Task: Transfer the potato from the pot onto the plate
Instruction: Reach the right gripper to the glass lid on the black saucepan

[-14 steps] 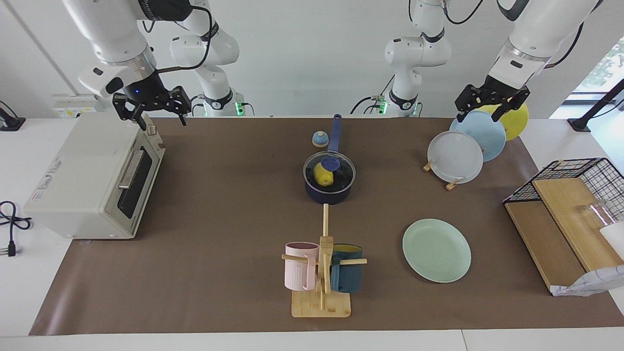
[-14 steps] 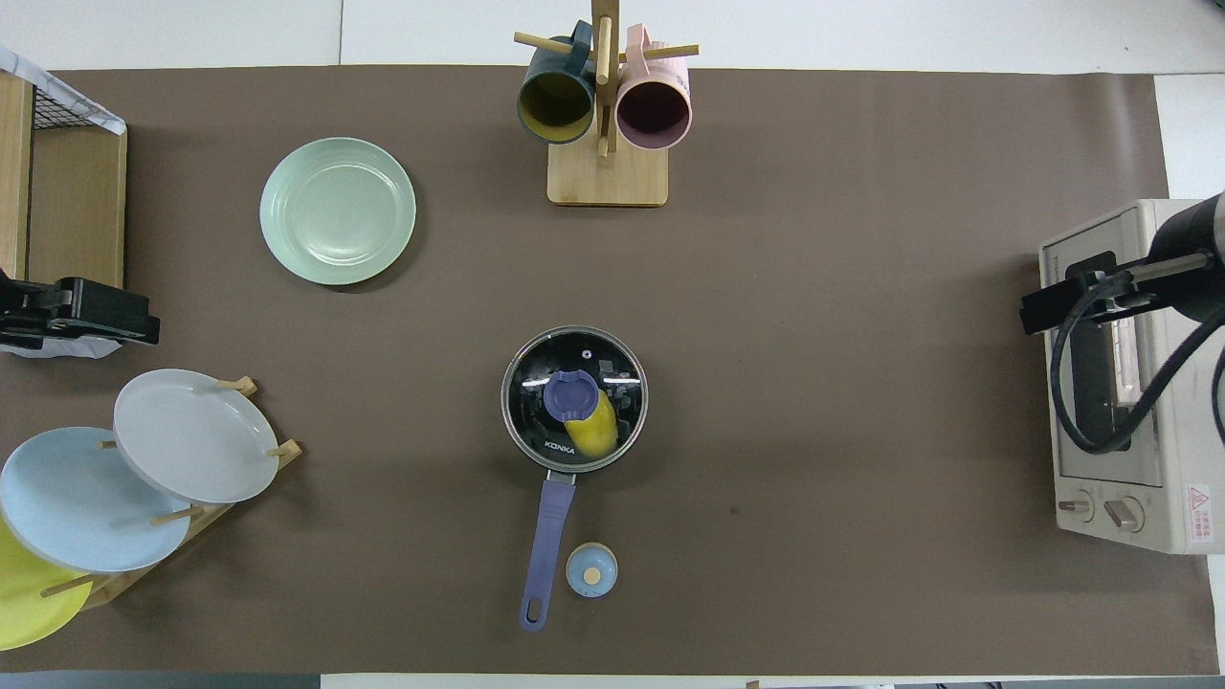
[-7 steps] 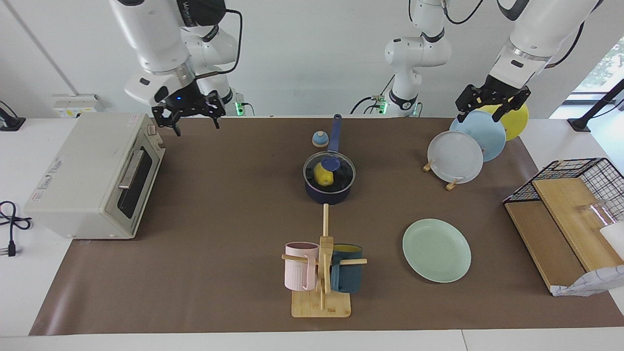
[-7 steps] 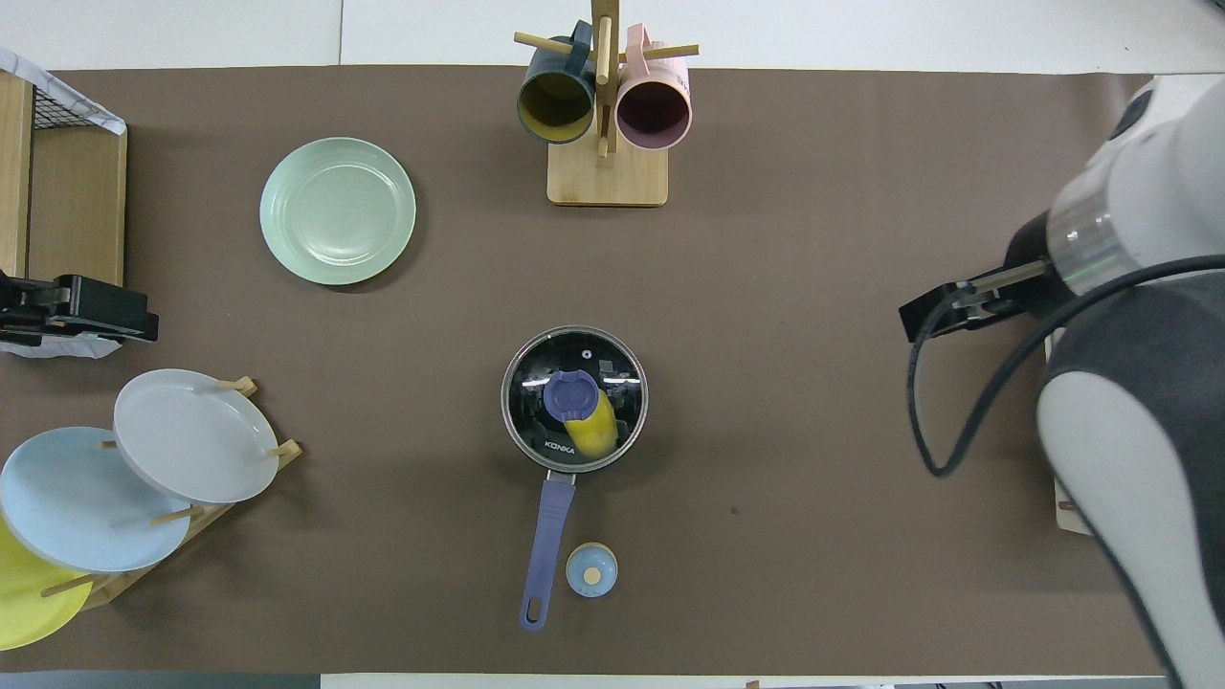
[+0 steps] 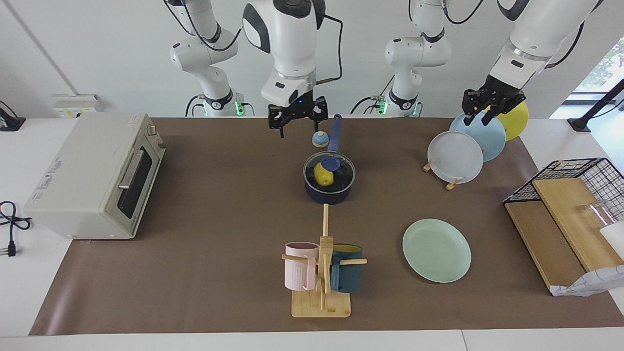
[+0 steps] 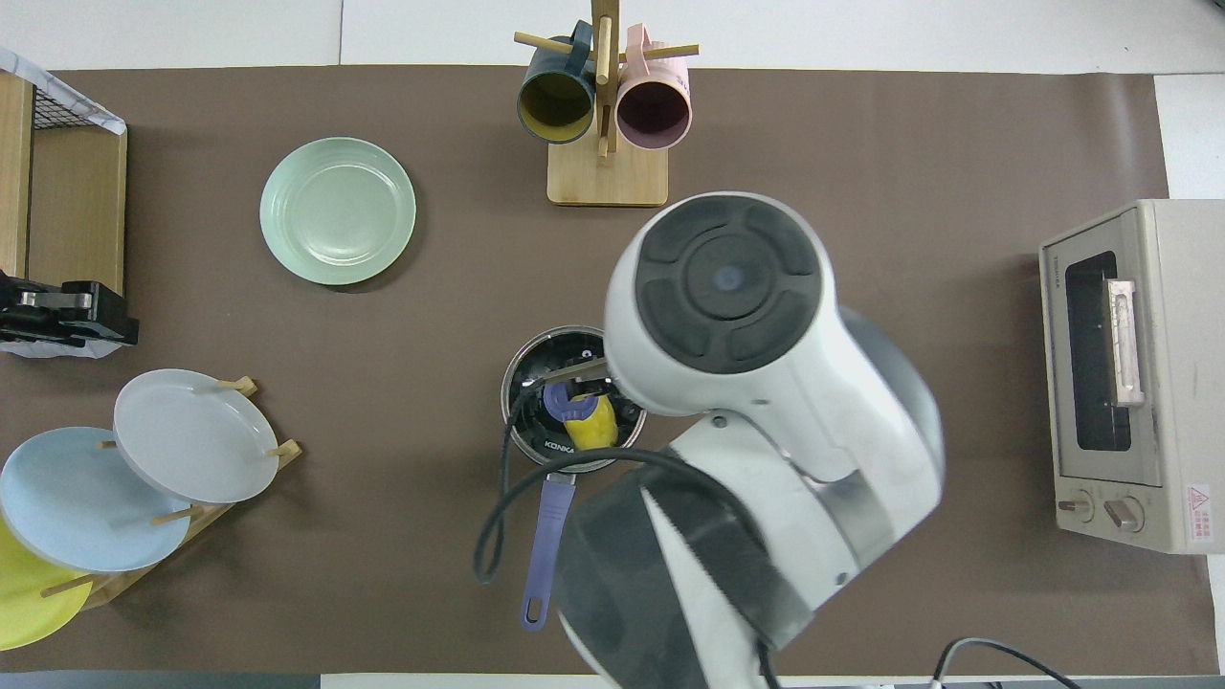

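The right gripper had swung from the oven to hang, jaws apart, above the counter beside the pot; the potato lay under the lid. The left gripper, jaws apart, waited over the rack.

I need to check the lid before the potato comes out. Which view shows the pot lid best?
The facing view: the glass lid sits whole on the pot, its knob clear. In the overhead view the right arm covers part of the lid.
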Tool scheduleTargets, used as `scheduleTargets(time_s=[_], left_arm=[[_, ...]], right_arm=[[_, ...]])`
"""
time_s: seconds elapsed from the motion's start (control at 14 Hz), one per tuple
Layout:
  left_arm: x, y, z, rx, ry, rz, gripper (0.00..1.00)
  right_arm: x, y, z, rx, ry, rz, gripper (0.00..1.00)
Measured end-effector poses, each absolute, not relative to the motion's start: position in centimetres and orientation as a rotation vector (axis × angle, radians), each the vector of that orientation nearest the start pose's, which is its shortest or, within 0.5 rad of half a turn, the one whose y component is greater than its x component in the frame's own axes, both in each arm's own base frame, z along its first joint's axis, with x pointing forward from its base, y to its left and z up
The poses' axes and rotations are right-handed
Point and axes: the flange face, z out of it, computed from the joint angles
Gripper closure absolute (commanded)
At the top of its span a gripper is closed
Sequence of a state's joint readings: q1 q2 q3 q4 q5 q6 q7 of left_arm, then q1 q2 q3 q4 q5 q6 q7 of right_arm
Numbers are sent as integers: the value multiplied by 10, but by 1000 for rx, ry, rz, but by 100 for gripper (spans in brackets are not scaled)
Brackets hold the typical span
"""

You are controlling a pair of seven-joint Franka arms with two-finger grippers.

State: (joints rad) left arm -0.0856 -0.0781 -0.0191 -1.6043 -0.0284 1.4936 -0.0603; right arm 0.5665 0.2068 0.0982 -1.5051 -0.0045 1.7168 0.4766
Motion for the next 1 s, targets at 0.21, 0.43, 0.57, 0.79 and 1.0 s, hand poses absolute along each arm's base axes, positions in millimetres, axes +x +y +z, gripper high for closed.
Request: scheduleTargets(time_s=[0.21, 0.43, 0.57, 0.79, 1.0], left_arm=[[519, -58, 644, -3164, 73, 55, 100], [519, -58, 644, -3164, 73, 55, 1], [519, -58, 644, -3164, 74, 53, 0], [519, -59, 645, -3165, 76, 50, 0], [519, -59, 645, -3165, 77, 49, 0]], right_arm=[[489, 426, 511, -3112, -291, -43, 0], [494, 434, 487, -3130, -295, -67, 0], [492, 440, 465, -3131, -312, -76, 0], [485, 449, 439, -3157, -300, -71, 0], [480, 452, 424, -3165, -272, -76, 0]])
